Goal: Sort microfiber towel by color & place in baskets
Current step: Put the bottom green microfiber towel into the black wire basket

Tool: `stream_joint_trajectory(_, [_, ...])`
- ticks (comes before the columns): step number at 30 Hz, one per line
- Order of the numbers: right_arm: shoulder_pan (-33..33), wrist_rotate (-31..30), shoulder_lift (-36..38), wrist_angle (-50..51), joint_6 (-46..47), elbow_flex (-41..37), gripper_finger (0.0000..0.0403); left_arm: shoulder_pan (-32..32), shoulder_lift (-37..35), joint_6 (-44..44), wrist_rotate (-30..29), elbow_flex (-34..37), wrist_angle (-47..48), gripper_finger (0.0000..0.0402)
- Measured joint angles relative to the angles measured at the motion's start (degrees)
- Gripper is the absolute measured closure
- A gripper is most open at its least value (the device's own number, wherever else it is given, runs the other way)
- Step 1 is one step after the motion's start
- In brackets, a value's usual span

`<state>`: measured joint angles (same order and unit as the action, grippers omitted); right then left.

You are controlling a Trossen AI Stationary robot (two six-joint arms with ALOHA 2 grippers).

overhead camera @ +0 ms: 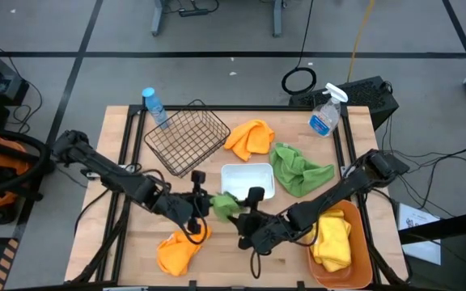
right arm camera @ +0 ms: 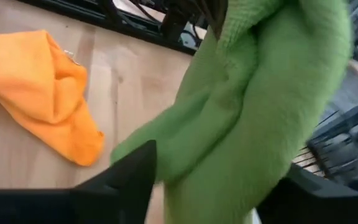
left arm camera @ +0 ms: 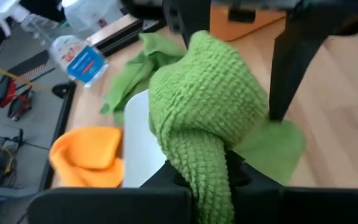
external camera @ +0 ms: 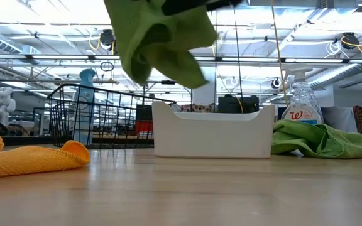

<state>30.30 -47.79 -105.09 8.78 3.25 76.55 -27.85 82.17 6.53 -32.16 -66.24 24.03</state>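
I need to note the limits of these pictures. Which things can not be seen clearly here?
- Right gripper: high view, grip on the green towel is too small to tell.
- Left gripper: left wrist view, the towel covers it.
- Orange tub: high view, bottom edge cuts it.
- Low view: both grippers lie above the top edge.

green towel [overhead camera: 223, 203] | orange towel [overhead camera: 249, 137] | yellow towel [overhead camera: 333, 240] | white tray [overhead camera: 247, 171] | black mesh basket [overhead camera: 187, 138]

Both grippers meet at a green towel [overhead camera: 224, 204] just below the white tray [overhead camera: 247, 179]: left gripper [overhead camera: 201, 204] clamped on it, right gripper [overhead camera: 246, 217] beside it. Yellow towels [overhead camera: 333, 239] fill the orange tub [overhead camera: 362, 260]; the wire basket [overhead camera: 187, 138] holds nothing.
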Motion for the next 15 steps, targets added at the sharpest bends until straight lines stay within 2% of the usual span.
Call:
stream_joint_trajectory(3, [-0.09,-0.43,2.29,1.87,-2.49,0.0,0.0139,0.35,-3.17,0.01,-0.04,0.0,3.09,0.0384])
stream_joint_trajectory(6, [-0.27,-1.27,4.6,5.56,-2.43,0.0,0.0121,0.71,-6.09,-0.18,-0.41,0.0,5.61,0.0385])
stream_joint_trajectory(15, [0.03,-1.56,6.43,21.38,10.09,-0.02,0.0122,1.22,-12.09,0.28,-5.45,0.0,9.22,0.0382])
